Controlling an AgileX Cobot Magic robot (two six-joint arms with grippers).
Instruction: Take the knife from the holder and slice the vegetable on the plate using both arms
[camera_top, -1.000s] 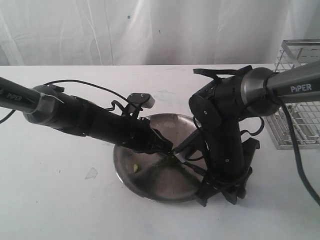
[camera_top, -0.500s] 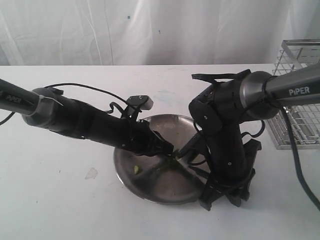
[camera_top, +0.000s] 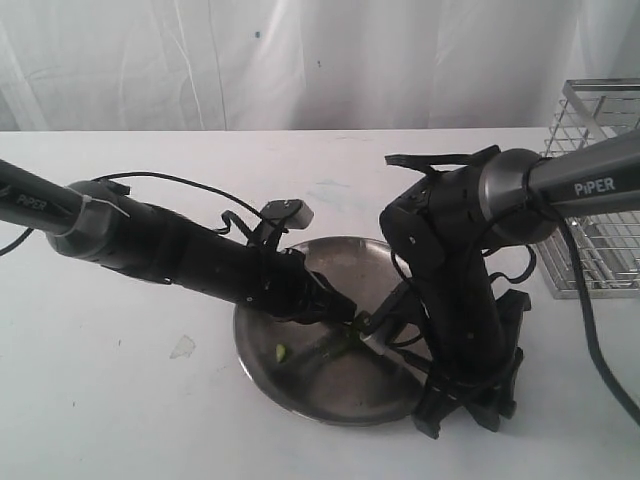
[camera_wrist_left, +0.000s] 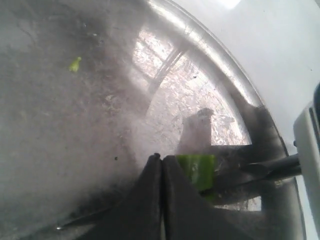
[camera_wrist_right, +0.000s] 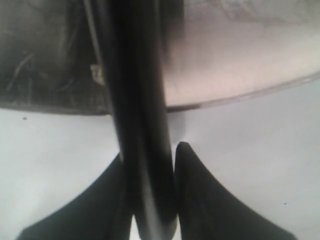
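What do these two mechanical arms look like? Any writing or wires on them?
Both are chunky black jointed tubes. The left arm carries a small grey box near its wrist; the right arm has a grey metallic section with white PiPER lettering. Thin black cables trail along them. The left pincer and right pincer each have two black tapering fingers.

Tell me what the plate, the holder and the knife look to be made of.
The plate: metal, likely steel; dull grey and scuffed, with bright reflections.
The holder: silver metal wire; thin grid bars under a flat rim.
The knife: smooth black handle with a faint sheen, probably plastic, though the look leaves that open.
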